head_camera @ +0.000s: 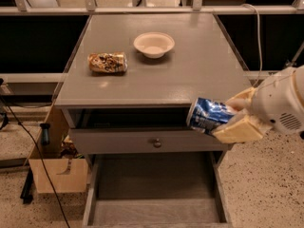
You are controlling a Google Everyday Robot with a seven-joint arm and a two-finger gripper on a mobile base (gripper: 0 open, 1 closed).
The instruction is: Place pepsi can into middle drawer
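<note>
Middle drawer (152, 184): nearest item, pulled out at the foot of the cabinet, grey, flat floor bare.

Cardboard box (57, 172): on the floor left of the cabinet, open-topped.

Drawer front (118, 141): above the middle drawer, grey, with a small round knob (156, 143) at its centre; a dark gap shows between it and the worktop edge.

Pincer (227, 118): at the cabinet's near right corner, entering from the right, its tan fingers (237, 129) clenched on the pepsi can.

Pepsi can (209, 115): blue with white lettering, held tilted on its side in the air, silver end pointing left, level with the dark gap and above the middle drawer's right side.

Worktop (199, 70): grey, flat.

Patterned can (108, 62): brown-gold-white, lying on its side, left part of the worktop.

Bowl (154, 44): pale, upright, farther back near the centre, apart from the patterned can.
</note>
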